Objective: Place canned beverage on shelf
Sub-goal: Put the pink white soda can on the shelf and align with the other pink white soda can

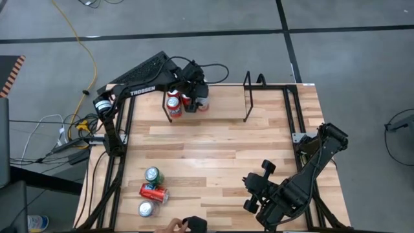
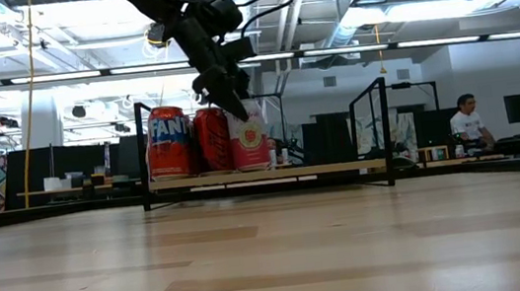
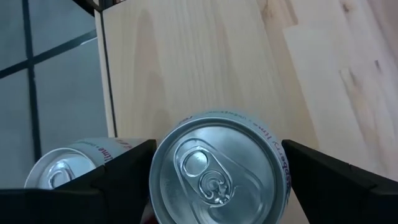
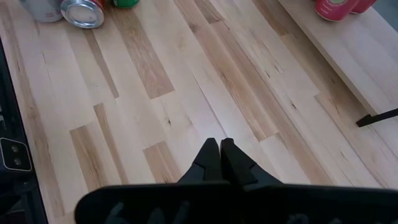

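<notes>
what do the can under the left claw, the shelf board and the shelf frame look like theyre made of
The can looks like aluminium: a bare silvery lid with a pull tab and a dull metallic sheen. The shelf board appears to be pale wood with visible grain and a matte finish. The shelf frame seems to be thin metal rod, painted or coated black; which one is unclear.

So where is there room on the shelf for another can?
The shelf is bare from the pink can across to its right end loop. The left end is crowded: three cans stand side by side there, with the left gripper open around the pink one.
</notes>
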Available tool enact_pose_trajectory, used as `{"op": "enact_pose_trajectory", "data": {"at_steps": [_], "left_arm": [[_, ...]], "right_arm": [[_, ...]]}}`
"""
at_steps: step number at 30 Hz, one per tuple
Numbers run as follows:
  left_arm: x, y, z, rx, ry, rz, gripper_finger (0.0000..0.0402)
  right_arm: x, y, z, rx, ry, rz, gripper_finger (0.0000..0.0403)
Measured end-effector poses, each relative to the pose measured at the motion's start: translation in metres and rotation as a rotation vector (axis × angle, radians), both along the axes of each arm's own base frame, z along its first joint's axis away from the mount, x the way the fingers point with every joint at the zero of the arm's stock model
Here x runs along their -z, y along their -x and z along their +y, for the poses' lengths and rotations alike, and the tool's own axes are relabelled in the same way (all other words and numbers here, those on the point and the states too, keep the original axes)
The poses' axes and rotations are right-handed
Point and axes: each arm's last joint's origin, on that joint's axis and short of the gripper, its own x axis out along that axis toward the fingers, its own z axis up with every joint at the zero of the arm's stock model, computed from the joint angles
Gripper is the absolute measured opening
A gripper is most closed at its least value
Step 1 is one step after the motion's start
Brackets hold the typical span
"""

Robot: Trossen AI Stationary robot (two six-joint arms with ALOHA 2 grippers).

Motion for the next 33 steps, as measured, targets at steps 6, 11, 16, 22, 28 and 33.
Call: {"op": "enact_pose_trajectory", "data": {"at_steps": [6,11,16,22,28,33], "left_arm": [[0.0001,-0.0023,-0.0042,-0.013,-0.032,0.02,0.0321],[0.0006,-0.0034,-0.008,-0.004,-0.026,0.028,0.0321],[0.0007,-0.0037,-0.0087,-0.03,0.002,0.017,0.0321],[0.0006,-0.0038,-0.009,-0.04,0.026,0.007,0.0321],[0.0005,-0.0037,-0.0087,-0.051,0.024,0.008,0.0321],[-0.0002,-0.0036,-0.0088,-0.053,0.023,0.005,0.0322]], "right_arm": [[0.0,0.0,0.0002,0.0,-0.001,-0.001,0.0],[-0.0002,-0.0007,0.0009,0.0,-0.01,-0.008,0.0],[-0.0001,-0.0008,0.0011,-0.002,-0.016,-0.004,0.0],[-0.0001,-0.0008,0.0011,-0.001,-0.017,-0.004,0.0],[0.0,-0.001,0.0017,-0.003,-0.028,-0.001,0.0],[0.0,-0.001,0.0017,-0.003,-0.028,-0.001,0.0]]}}
